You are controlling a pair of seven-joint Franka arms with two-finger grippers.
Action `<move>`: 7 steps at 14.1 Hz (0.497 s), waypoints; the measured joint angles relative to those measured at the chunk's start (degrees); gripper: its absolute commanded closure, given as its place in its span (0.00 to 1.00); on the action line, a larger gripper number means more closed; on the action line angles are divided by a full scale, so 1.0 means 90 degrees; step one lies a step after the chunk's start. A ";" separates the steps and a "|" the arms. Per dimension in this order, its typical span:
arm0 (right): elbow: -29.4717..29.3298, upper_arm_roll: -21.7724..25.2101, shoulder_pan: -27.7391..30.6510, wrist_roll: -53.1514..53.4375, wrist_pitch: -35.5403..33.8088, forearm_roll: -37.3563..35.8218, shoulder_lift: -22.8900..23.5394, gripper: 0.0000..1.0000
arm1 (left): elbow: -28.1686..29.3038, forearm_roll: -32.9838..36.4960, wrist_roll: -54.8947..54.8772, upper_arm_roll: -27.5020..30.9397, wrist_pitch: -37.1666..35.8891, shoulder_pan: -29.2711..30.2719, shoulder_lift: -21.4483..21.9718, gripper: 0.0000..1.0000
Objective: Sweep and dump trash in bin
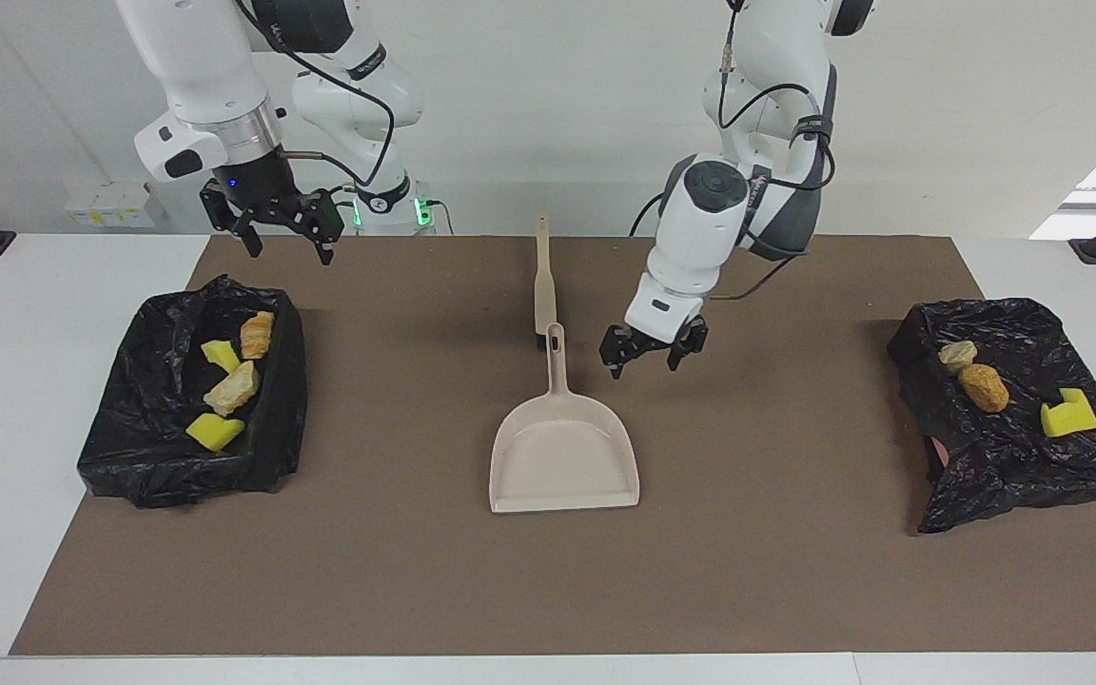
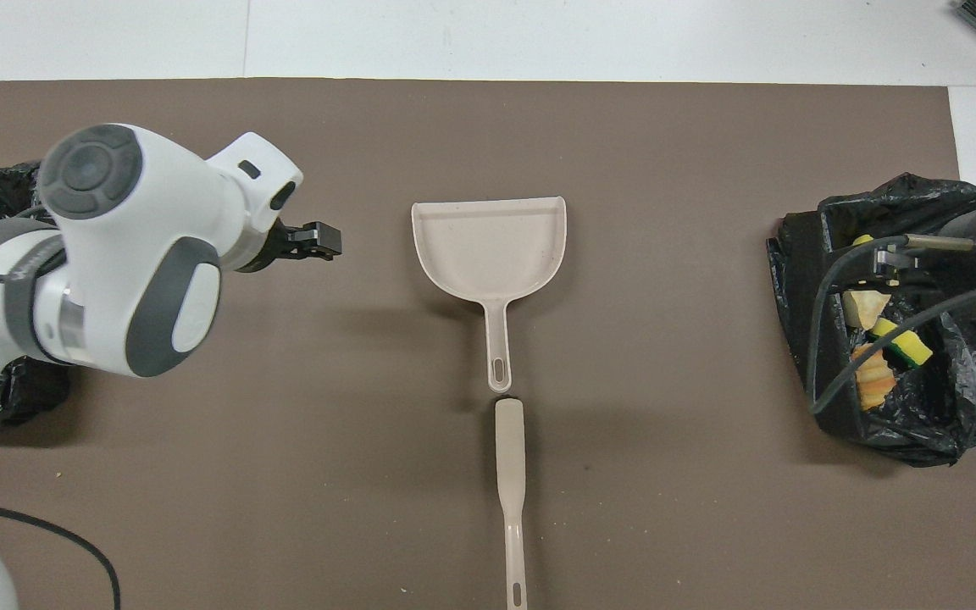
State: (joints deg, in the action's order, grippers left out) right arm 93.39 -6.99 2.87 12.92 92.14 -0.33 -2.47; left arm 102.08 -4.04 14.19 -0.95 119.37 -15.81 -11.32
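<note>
We see the trash lying in two black bags on the worktop. Four pieces sit in the open bag near the edge at the right arm's end. Three pieces rest on top of the crumpled bag near the edge at the left arm's end. No trash lies on the brown mat between them.

The dustpan lies flat in the middle of the mat, and it is empty. The brush lies just beside the tip of the dustpan's handle, nearer to the robots, toward the worktop's edge on their side.

Our left tool hangs over the mat between the dustpan and the left arm's bag. Its fingers are spread apart and it holds nothing. Our right tool waits in the air over its bag. Its fingers are spread too, and it holds nothing.

We think the job looks almost done. What could go wrong? The three pieces at the left arm's end sit on top of a bumpy bag, not down inside it. If the left arm swings low over that bag, it could knock a piece off onto the worktop. The left tool is well away from the dustpan's handle, but a low move back could bump the dustpan and push it into the brush.
</note>
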 measured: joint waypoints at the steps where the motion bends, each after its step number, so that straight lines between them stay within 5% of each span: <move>1: 0.0000 0.0000 0.0000 0.0000 0.0000 0.0000 0.0000 0.00 | -0.0006 0.0000 -0.0338 0.0001 -0.0087 0.0208 0.0110 0.00; 7: 0.0000 0.0000 0.0000 0.0000 0.0000 0.0000 0.0000 0.00 | -0.0256 0.0136 -0.1550 0.0031 -0.0909 0.1310 0.0726 0.00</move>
State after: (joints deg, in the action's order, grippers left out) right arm 93.39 -6.99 2.87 12.92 92.14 -0.33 -2.47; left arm 99.78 -2.83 0.24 -0.66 111.18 -4.02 -4.78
